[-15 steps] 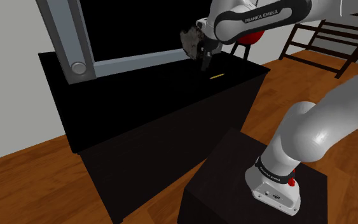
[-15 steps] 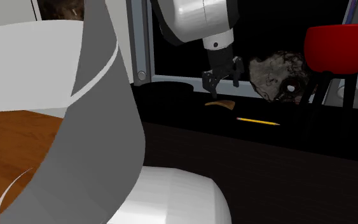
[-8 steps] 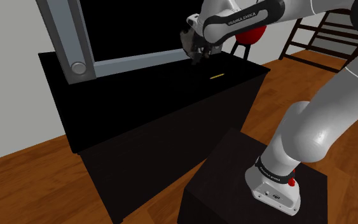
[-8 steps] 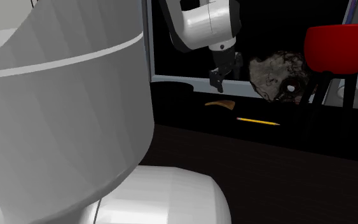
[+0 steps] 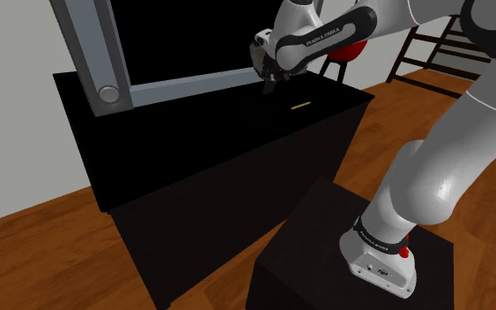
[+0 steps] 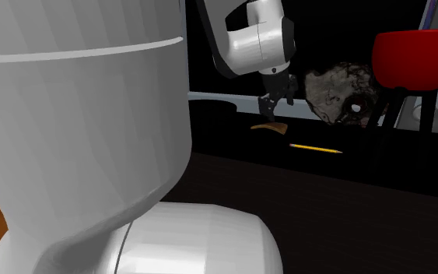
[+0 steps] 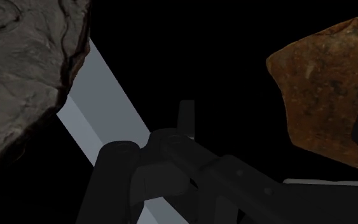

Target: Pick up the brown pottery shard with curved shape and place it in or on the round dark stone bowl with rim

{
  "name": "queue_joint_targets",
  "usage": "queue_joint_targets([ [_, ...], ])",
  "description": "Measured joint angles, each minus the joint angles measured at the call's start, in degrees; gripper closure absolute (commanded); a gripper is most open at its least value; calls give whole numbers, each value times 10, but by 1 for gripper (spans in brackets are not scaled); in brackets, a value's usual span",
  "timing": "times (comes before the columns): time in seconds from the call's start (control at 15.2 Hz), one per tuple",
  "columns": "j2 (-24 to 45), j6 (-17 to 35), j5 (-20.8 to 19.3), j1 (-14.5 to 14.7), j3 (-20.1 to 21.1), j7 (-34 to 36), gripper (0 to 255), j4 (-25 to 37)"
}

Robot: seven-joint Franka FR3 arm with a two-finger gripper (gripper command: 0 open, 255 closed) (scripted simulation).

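Nearest in the second exterior view bulks the arm [image 6: 77,117], smooth and white. Beyond it runs the black surface [image 6: 326,187], where a thin yellow pencil [image 6: 315,146] lies. Just behind the pencil is the brown shard [image 6: 269,125], a curved flake lying flat, rusty and rough-grained in the wrist view. The tool [image 6: 276,103] hangs just above the shard without touching it, its two fingers apart, gripping nothing. Farther off, toward that view's right, sits a rock, lumpy, mottled grey-brown and cracked; the stone bowl is the black round shape left of the shard, and what it holds I cannot tell. A grey frame [image 5: 92,53] around a black area stands at the back.
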Motion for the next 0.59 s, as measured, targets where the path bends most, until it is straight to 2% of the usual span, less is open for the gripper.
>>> queue_joint_targets([
  [0.33, 2, 3, 0, 0, 0, 0, 0, 0],
  [0.4, 2, 3, 0, 0, 0, 0, 255, 0],
  [0.59, 2, 3, 0, 0, 0, 0, 255, 0],
])
